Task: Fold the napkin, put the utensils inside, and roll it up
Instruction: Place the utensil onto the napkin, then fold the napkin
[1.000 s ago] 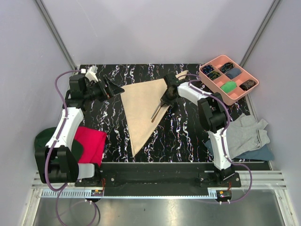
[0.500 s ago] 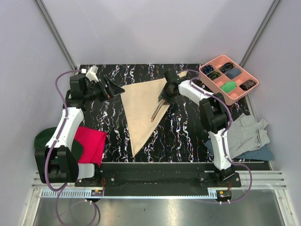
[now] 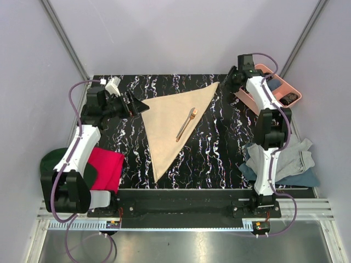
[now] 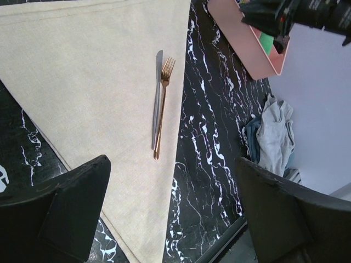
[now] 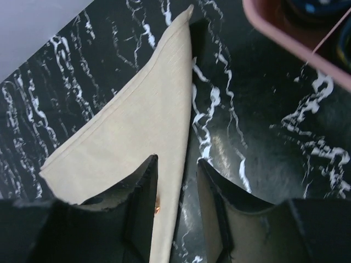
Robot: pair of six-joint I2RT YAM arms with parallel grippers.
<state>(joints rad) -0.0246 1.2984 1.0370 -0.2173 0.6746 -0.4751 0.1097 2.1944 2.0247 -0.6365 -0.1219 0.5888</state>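
Folded napkin (image 3: 173, 123) on the table (image 3: 219, 148), utensils (image 3: 186, 125) lying on it, both grippers empty.
The tan napkin lies flat as a triangle on the black marbled table. On it, near its right edge, the copper fork (image 4: 163, 104) and the knife (image 4: 157, 98) rest side by side. The left gripper (image 3: 135, 104) is at the napkin's far-left corner, fingers spread wide, holding nothing. The right gripper (image 3: 230, 80) is just beyond the napkin's far tip, beside the pink tray (image 3: 286, 85), fingers parted with nothing between them.
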